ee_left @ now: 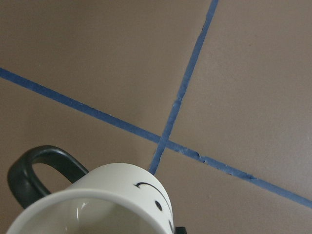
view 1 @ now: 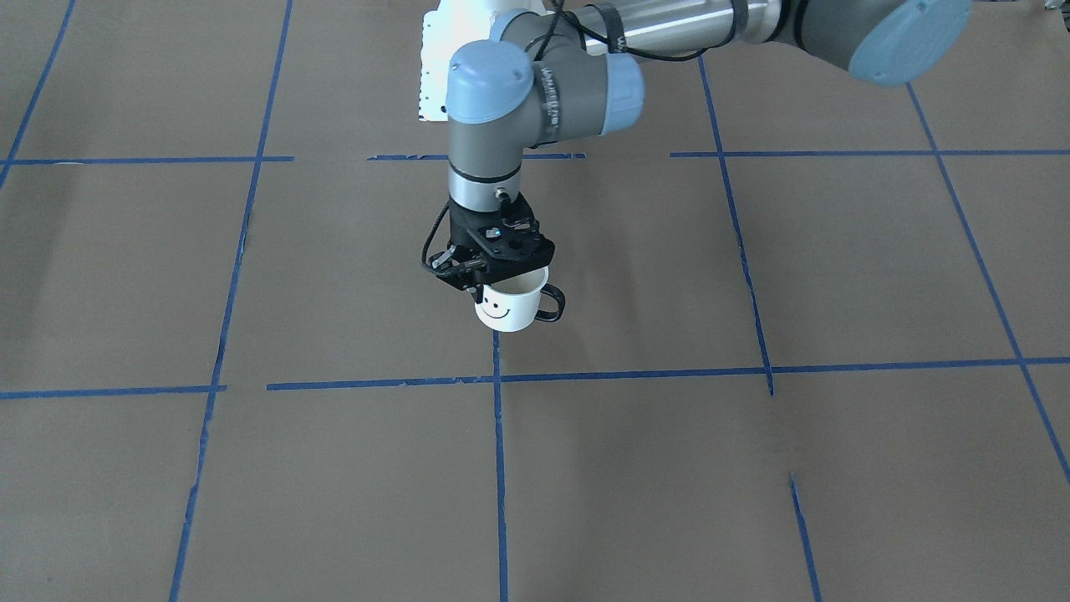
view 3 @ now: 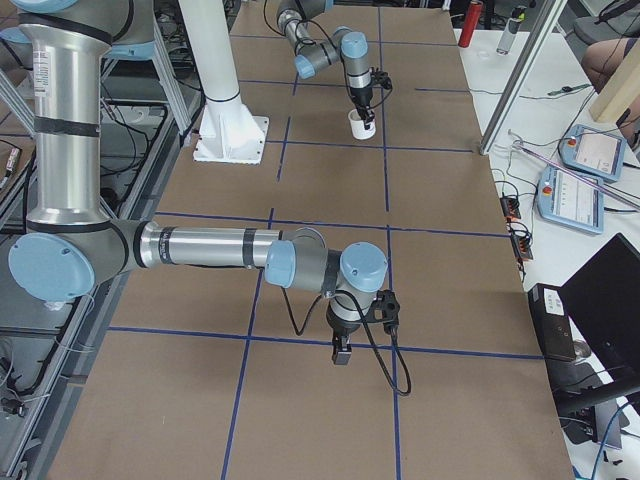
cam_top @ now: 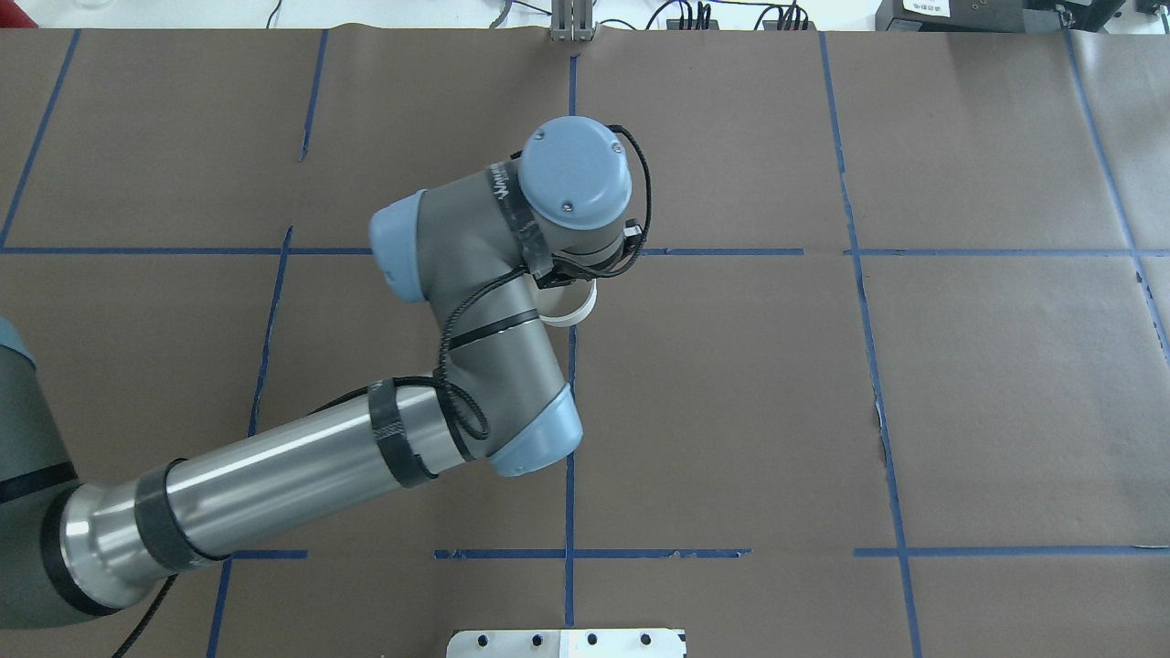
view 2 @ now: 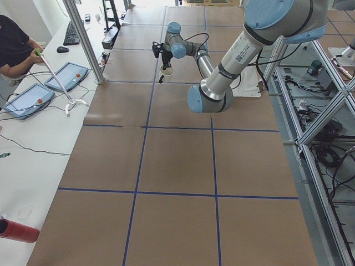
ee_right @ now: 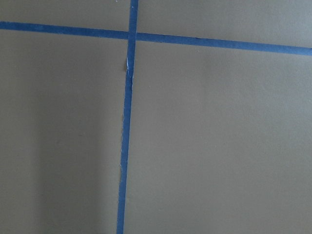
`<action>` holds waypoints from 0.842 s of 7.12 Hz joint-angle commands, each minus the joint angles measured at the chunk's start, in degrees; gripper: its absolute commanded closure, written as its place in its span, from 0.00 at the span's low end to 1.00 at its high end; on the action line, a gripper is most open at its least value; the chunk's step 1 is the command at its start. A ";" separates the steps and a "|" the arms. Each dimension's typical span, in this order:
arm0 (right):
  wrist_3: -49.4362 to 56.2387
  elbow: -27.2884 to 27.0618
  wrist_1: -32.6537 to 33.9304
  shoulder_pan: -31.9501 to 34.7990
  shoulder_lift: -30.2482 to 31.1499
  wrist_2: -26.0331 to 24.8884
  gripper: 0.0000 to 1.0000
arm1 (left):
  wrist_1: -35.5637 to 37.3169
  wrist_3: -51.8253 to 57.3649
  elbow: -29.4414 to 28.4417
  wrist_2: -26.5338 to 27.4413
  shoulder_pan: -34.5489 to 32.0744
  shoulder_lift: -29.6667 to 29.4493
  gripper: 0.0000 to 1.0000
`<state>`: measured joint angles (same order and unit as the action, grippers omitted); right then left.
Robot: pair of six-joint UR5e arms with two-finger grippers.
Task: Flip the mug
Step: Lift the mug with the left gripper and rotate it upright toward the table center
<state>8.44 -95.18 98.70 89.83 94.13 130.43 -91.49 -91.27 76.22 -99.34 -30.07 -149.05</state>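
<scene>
– The mug (view 1: 506,308), the small white cylindrical one: where is it?
– Near the middle of the brown paper-covered desk (view 1: 836,267), right under the left claw (view 1: 483,287). It is upright, mouth up, with its white inside showing.
– Which way does it face?
– In the front-facing view the black smiley face (view 1: 496,311) on its side looks toward the camera, away from the robot's base. The black loop handle (view 1: 553,303) sticks out to that view's right.
– Is the left claw holding it?
– Yes. The claw points straight down and is closed narrow on the mug's rim wall, on the side away from the handle. The left wrist view shows the rim and handle close at its bottom edge.
– Is the mug resting on the desk or lifted?
– Lifted. Its base is clear of the surface.
– What lies around it?
– Blue tape lines (view 1: 635,372) mark a grid on the desk. The mug is just beside one of their crossings, on the robot's side of it.
– And the right claw (view 3: 342,350)?
– It shows only in the right side view, hanging low over the desk next to a tape line, well apart from the mug. Whether it is wide or narrow I cannot tell. Its own wrist view shows only desk and tape.
</scene>
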 commanded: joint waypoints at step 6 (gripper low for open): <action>0.00 0.00 0.00 0.00 0.00 0.00 0.00 | 1.15 19.90 -4.33 -0.51 2.30 -1.51 1.00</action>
<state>8.44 -95.18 98.70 89.83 94.15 130.43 -88.83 -71.55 71.91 -99.76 -27.68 -150.91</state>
